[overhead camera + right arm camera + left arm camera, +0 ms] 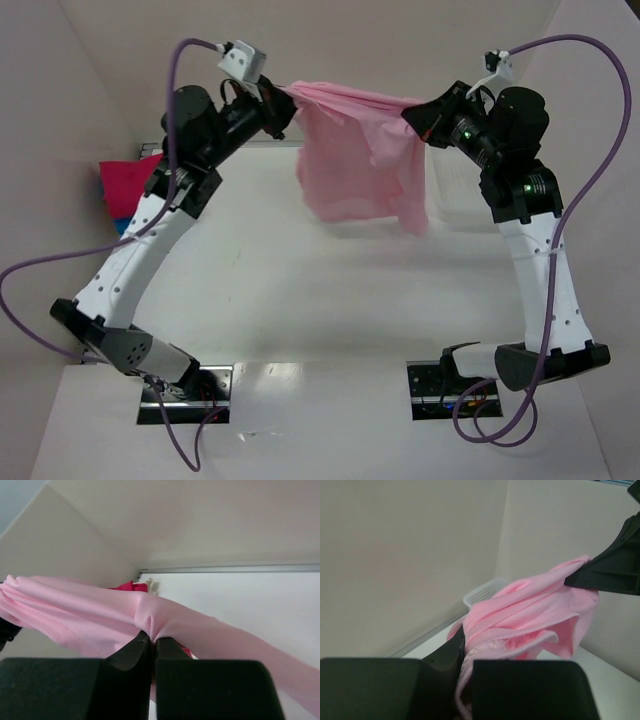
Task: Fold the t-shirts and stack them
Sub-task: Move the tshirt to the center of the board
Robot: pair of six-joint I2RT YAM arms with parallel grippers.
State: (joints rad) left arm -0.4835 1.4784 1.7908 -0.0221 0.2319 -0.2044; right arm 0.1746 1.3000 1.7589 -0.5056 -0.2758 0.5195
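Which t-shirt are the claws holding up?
The light pink t-shirt, stretched between the left claw and right claw; the magenta t-shirt and blue t-shirt lie at left.

Top external: mounted high, above and behind both arm bases, tilted down and forward over the white table [300, 300]. It is far enough back to frame both arms whole, with the back wall along the top edge.

Left wrist: sits directly behind the left gripper [464, 647], whose black fingers fill the bottom of the frame. Very close range. It faces along the fingers toward a wall corner, with the white plastic mesh basket [485, 591] beyond and the right gripper [580, 576] entering at the right edge.

Right wrist: same close mounting behind its own fingers. It faces the opposite way, toward the folded magenta t-shirt [127, 586] by the wall.

Shared: all three views hold the light pink cloth t-shirt [360, 160]. Top external and right wrist both hold the magenta one.
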